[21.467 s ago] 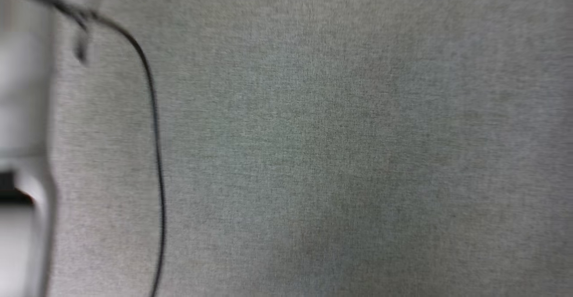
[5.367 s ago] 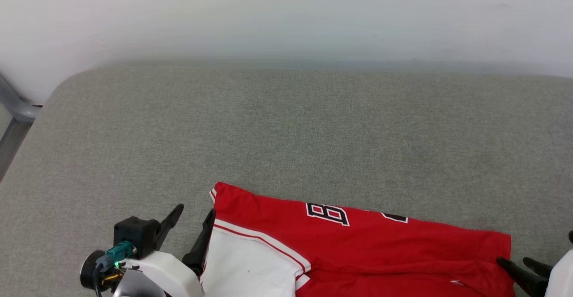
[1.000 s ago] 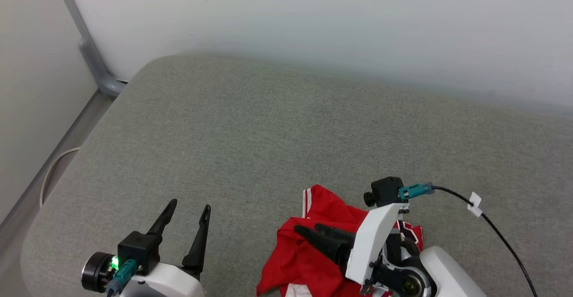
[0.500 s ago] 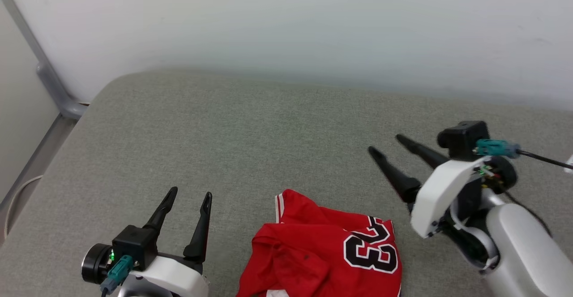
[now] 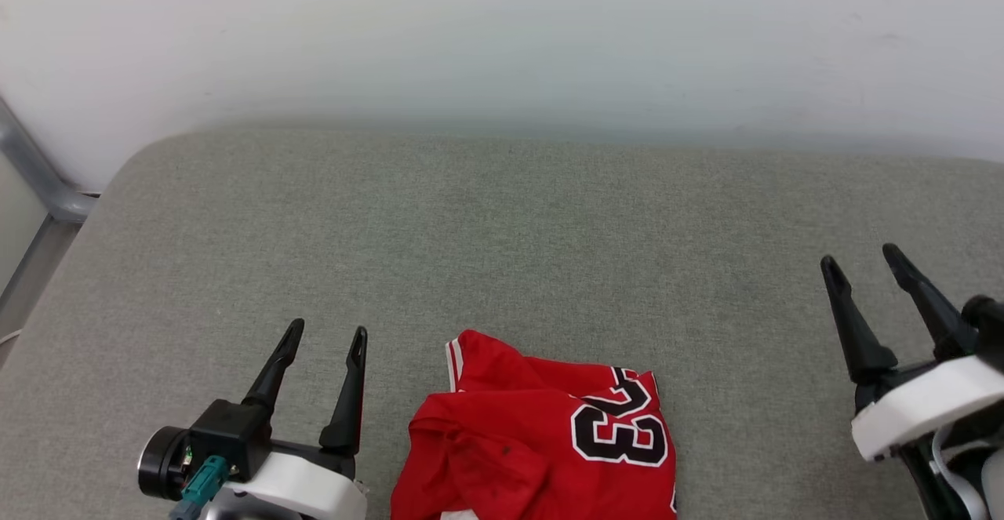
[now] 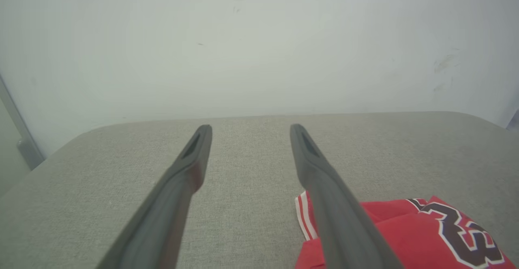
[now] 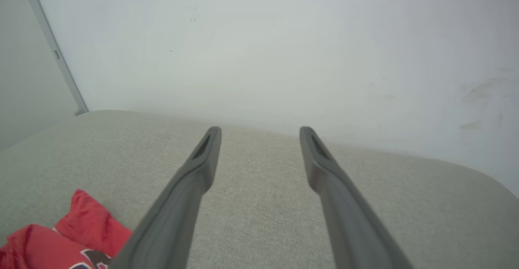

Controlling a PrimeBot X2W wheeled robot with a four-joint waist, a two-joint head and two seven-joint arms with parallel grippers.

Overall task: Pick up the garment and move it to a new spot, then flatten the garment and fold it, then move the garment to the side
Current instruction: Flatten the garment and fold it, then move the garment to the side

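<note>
The garment (image 5: 541,434) is a red jersey folded into a compact bundle, black-white "23" facing up, lying on the grey cushioned surface (image 5: 502,238) near the front edge. It also shows at lower right as the garment (image 6: 409,236) beside my left fingers and at lower left as the garment (image 7: 61,236). My left gripper (image 5: 326,336) stands open just left of it, nothing between its fingers. My right gripper (image 5: 860,261) is open too, well to the right of the garment, holding nothing. In the wrist views the left gripper (image 6: 250,128) and right gripper (image 7: 260,130) point toward the wall.
A pale wall (image 5: 502,34) rises behind the cushion. A grey metal frame post (image 5: 39,183) stands at the far left, beyond the cushion's rounded corner. Bare grey fabric stretches behind and on both sides of the garment.
The right gripper has let go of the garment and swung off to the right; the garment now lies folded on the cushion. The head camera has turned, shifting the whole picture.
</note>
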